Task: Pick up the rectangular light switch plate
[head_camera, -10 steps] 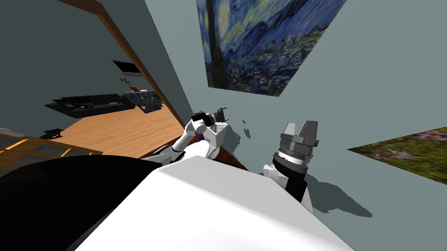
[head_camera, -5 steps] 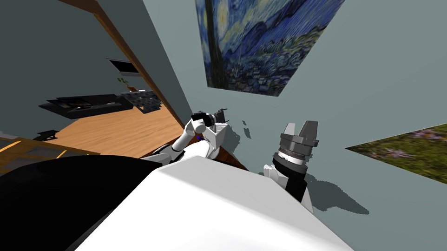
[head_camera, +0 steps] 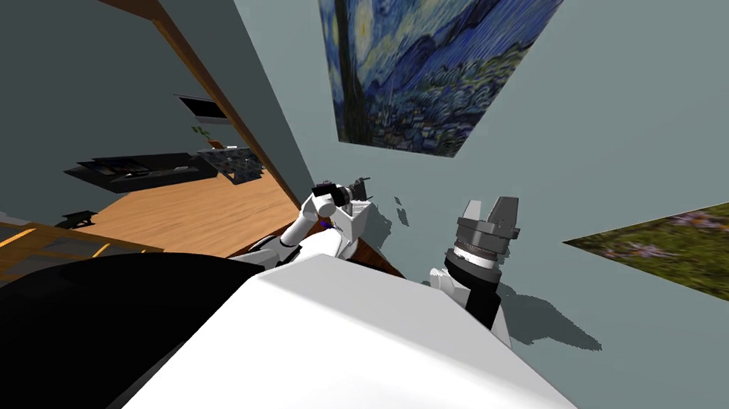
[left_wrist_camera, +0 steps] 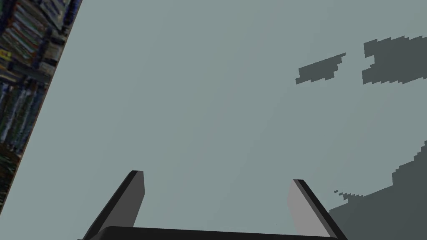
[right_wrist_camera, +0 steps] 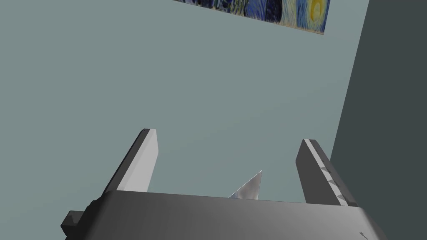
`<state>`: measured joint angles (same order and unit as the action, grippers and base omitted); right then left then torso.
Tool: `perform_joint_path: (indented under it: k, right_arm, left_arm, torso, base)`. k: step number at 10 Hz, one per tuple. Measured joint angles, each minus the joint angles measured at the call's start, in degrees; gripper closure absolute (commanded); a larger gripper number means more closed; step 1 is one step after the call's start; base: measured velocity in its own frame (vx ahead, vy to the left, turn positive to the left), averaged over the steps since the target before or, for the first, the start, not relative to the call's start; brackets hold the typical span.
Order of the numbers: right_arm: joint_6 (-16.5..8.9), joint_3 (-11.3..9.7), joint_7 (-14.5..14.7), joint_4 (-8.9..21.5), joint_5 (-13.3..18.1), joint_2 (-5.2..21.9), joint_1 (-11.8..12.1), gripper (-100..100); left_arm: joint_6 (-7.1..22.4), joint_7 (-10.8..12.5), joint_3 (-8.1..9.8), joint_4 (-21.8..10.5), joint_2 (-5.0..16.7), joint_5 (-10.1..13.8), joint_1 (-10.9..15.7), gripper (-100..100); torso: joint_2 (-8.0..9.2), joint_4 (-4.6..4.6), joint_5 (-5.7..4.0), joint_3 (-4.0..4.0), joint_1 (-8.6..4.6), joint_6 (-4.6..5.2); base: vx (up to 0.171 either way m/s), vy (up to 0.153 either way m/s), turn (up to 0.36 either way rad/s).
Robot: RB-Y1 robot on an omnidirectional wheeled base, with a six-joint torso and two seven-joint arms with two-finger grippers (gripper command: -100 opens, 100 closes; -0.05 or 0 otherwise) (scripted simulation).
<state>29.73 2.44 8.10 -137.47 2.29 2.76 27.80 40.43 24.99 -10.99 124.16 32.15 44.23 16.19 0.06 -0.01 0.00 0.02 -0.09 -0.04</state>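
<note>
The right jaws stand apart facing the grey wall point(right_wrist_camera: 167, 83), with a pale sliver point(right_wrist_camera: 249, 186) at their base. Closing here likely grips nothing. The left jaws are apart too.

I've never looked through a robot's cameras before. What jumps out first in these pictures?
The big painting of a swirling blue night sky, hanging on the grey-green wall straight ahead, draws the eye first. Below it the right tool points up at the wall with its fingers open. The left tool is open too, and a wood-framed doorway on the left opens onto a wooden floor.
</note>
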Motion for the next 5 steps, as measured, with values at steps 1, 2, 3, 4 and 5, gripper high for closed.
perform_joint_path:
  k: [1, 2, 3, 4, 5]
  right_arm:
    - [0.00, 0.00, 0.00, 0.00, 0.00, 0.00, 0.00, 0]
    - [0.00, 0.00, 0.00, 0.00, 0.00, 0.00, 0.00, 0]
    - [0.00, 0.00, 0.00, 0.00, 0.00, 0.00, 0.00, 0]
    - [0.00, 0.00, 0.00, 0.00, 0.00, 0.00, 0.00, 0]
    - [0.00, -0.01, 0.00, 0.00, 0.00, -0.01, 0.00, 0]
  left_arm:
    - [1.00, -0.17, 0.21, -0.81, 0.12, 0.07, 0.36, -100]
    - [2.24, -0.28, 0.50, -1.42, 0.29, 0.09, 0.63, -100]
    - [3.94, -0.20, 0.79, -2.11, 0.31, -0.14, 1.26, -100]
    - [5.74, -0.24, 0.90, -3.52, 0.24, -0.37, 2.36, -100]
    - [7.05, -0.83, 1.15, -4.81, 0.71, 0.02, 2.50, -100]
  torso:
    - [0.05, 0.01, -0.02, 0.03, -0.08, 0.01]
    - [0.06, 0.02, -0.04, 0.04, -0.14, 0.01]
    - [0.05, 0.02, -0.05, 0.03, -0.17, 0.01]
    - [0.05, 0.01, -0.05, 0.03, -0.21, 0.02]
    - [0.09, 0.02, -0.06, 0.05, -0.23, 0.01]
  base:
    - [-0.029, -0.060, 0.011]
    - [-0.024, -0.066, 0.018]
    - [-0.028, -0.075, 0.018]
    - [-0.041, -0.083, 0.013]
    - [-0.025, -0.047, 0.012]
